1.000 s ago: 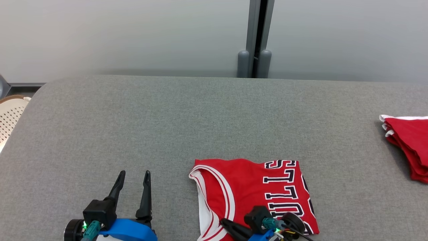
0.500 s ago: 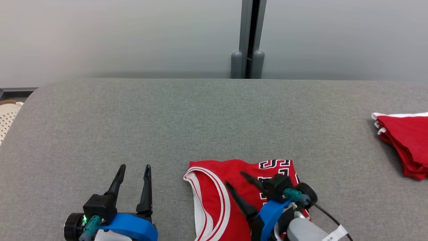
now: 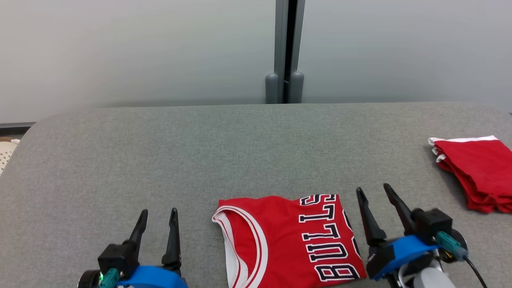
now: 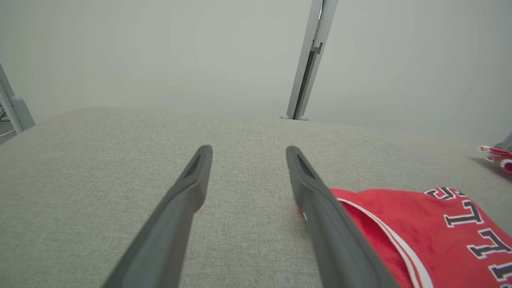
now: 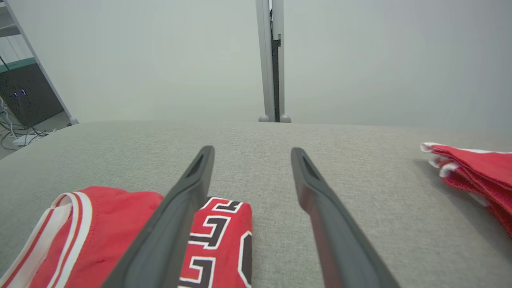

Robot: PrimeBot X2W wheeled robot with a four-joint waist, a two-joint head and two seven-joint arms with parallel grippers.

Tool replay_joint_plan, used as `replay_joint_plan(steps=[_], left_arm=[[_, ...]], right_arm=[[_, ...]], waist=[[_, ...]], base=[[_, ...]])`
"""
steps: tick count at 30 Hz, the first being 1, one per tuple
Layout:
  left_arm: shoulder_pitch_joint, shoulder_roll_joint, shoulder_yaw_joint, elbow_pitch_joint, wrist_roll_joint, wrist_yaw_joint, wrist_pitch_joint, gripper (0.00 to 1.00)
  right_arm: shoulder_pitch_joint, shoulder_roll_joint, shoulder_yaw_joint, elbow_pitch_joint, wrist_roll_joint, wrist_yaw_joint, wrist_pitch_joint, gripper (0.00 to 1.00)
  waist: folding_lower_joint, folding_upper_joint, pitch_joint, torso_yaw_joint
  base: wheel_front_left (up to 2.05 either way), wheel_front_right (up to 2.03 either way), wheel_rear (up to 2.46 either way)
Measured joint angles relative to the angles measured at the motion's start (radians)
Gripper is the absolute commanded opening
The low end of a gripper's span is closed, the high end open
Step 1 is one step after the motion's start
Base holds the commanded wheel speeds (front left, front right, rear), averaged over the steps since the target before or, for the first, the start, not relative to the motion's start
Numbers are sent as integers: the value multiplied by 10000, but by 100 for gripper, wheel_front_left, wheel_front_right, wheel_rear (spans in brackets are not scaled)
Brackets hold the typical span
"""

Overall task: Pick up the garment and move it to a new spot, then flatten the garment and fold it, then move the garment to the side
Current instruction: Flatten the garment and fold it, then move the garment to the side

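The folded red jersey (image 3: 288,240) lies flat at the near edge of the grey worktop (image 3: 240,144), lettering up, between my two tools. My right tool (image 3: 373,189) stands just beside its right edge, fingers spread wide, gripping nothing. My left tool (image 3: 159,211) sits a little apart from its left edge, also wide open and empty. A stack of red cloth (image 3: 476,172) lies well off to the right.
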Motion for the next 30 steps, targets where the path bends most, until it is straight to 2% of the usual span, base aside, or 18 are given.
replay_joint_plan(steps=[3, 10, 30], left_arm=[[357, -94, 159, -77, 15, -35, 0, 100], [776, -211, 583, -157, 128, -77, 0, 100], [913, -472, 1030, -96, 548, -303, 0, 100]], right_arm=[[524, 0, -451, -343, -238, 0, 0, 100], [1086, 0, -564, -545, -232, 2, 0, 100], [1103, 2, -516, -293, -119, 2, 0, 100]], waist=[[0, 0, -103, -83], [0, 0, -189, -166], [-1, 0, -189, -77]], base=[[0, 0, 0], [0, 0, 0], [0, 0, 0]])
